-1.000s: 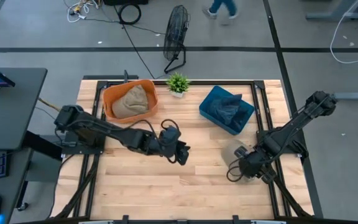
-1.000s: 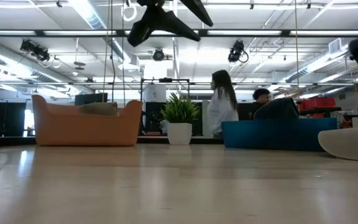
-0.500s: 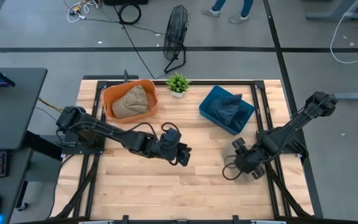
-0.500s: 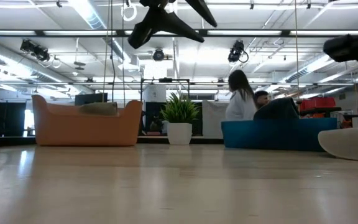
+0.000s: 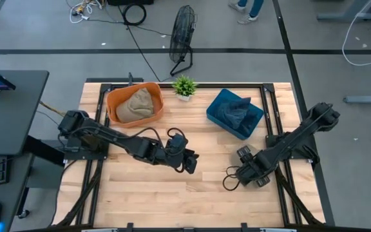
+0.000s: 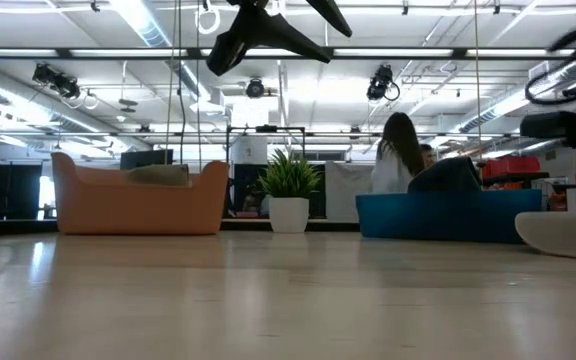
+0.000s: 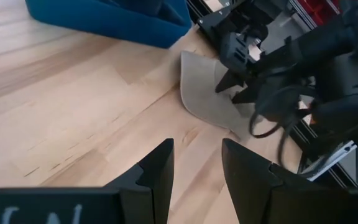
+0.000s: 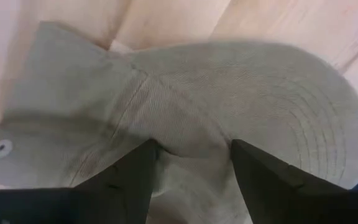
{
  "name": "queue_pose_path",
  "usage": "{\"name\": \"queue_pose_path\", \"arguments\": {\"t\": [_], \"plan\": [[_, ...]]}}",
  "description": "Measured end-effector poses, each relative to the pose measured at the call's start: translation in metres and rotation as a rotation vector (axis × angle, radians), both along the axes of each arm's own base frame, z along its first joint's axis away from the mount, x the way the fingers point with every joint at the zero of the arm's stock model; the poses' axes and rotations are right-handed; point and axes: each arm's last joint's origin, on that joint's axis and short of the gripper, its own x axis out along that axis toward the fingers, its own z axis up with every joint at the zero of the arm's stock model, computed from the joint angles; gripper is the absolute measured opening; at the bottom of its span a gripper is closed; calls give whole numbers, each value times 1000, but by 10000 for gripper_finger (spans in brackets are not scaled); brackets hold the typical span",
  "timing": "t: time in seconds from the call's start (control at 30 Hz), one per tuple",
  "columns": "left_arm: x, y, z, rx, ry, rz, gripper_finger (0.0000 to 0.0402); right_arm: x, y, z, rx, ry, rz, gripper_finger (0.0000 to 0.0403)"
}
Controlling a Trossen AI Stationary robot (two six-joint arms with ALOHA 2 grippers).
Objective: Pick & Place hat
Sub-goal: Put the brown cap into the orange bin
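A beige cap (image 8: pixel 185 112) lies on the table's right part, crown and brim flat on the wood. It also shows in the left wrist view (image 7: pixel 204 93) and at the right edge of the low view (image 6: pixel 563 235). My right gripper (image 5: pixel 240 169) hangs above it, open, its fingers (image 8: pixel 132 180) standing over the seam between crown and brim; in the high view the arm hides the cap. In the low view the arm shows close above it. My left gripper (image 5: pixel 189 161) is open and empty over the table's middle.
An orange basket (image 5: pixel 118 96) with a beige hat stands at the far left. A blue bin (image 5: pixel 253 122) with a dark blue hat stands at the far right. A small potted plant (image 5: pixel 184 86) stands between them at the far edge. A person shows beyond the table.
My right gripper has gone toward the table's left edge and down, and now stands over the beige cap and hides it in the high view. The cap has stayed where it was.
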Motion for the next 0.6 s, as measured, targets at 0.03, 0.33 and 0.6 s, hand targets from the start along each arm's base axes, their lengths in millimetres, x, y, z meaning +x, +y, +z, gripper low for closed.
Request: {"name": "queue_pose_path", "arguments": {"t": [0.03,0.33,0.6], "plan": [[0,0,0,0,0,-1,138,1,1,-3,-10,12,0,217],[0,-1,0,1,1,-4,138,3,2,-13,-45,47,3,148],[0,-1,0,2,1,-5,138,7,5,-8,-19,40,-31,11]]}}
